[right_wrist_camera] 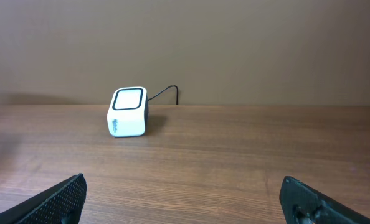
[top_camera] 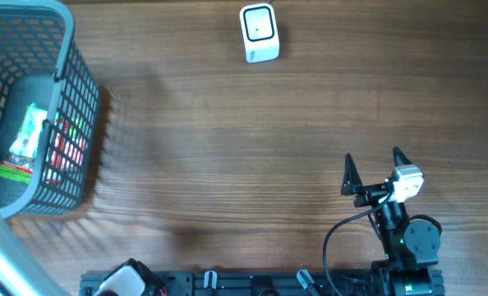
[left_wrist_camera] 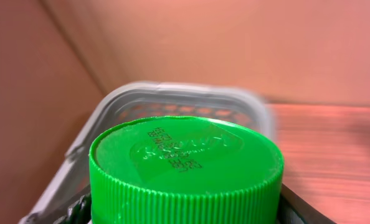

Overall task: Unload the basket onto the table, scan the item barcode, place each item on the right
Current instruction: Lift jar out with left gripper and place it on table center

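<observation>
Closest to the robot's base, the right end effector (top_camera: 374,154) hovers above the brown wood-grain desk (top_camera: 227,181). Its 2 black fingers are spread as wide as they go and nothing is between them.

At the left, the left end effector (left_wrist_camera: 185,208) is closed part-way on a green ribbed plastic cap (left_wrist_camera: 185,155). Slivers of its dark fingers (left_wrist_camera: 303,208) press against both sides of the cap, which fills the left wrist view, raised lettering on its top. Whatever lies below the cap is hidden.

Just behind the cap curves the rim of a grey plastic mesh basket (top_camera: 75,123), standing at the desk's left edge. Inside lie a clear packet with green print (top_camera: 26,136) and red packaging (top_camera: 67,148).

Farthest off, well apart from the basket, a small white cube-shaped barcode scanner (top_camera: 259,33) sits at the desk's far edge.
</observation>
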`<state>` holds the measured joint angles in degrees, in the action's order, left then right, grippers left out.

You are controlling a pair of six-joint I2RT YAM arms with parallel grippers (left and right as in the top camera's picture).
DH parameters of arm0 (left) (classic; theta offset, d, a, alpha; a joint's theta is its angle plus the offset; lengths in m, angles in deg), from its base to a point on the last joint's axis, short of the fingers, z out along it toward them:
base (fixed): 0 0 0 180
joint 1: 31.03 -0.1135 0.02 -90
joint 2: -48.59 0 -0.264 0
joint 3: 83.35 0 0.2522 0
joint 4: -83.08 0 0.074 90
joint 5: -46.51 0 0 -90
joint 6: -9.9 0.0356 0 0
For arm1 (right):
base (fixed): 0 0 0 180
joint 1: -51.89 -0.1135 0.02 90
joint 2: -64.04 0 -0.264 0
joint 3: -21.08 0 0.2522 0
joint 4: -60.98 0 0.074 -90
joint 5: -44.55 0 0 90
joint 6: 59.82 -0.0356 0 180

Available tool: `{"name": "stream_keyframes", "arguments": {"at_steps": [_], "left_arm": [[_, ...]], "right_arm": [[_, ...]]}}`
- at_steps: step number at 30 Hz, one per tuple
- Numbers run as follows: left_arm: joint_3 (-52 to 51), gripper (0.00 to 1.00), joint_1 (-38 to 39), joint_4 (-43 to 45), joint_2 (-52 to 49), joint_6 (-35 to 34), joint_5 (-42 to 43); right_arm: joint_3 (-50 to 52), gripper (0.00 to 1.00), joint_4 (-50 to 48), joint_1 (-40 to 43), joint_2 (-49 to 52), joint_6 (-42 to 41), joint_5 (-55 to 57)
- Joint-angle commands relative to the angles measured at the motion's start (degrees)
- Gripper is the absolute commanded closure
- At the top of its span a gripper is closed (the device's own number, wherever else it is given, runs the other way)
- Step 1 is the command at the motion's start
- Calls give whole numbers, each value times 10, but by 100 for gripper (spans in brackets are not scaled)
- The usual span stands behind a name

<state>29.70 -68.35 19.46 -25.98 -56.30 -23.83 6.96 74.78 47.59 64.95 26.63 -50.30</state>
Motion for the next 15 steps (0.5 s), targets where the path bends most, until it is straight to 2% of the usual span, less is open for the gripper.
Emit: {"name": "stream_keyframes", "arguments": {"at_steps": [1, 10, 15], "left_arm": [[9, 40, 69, -32, 40, -38, 22], [1, 39, 269, -189, 44, -174, 22], [-52, 39, 380, -203, 15, -252, 14]], "right_arm": [[1, 0, -2, 2, -1, 5, 6], [1, 0, -2, 2, -1, 5, 6], [1, 0, -2, 2, -1, 5, 6]]}}
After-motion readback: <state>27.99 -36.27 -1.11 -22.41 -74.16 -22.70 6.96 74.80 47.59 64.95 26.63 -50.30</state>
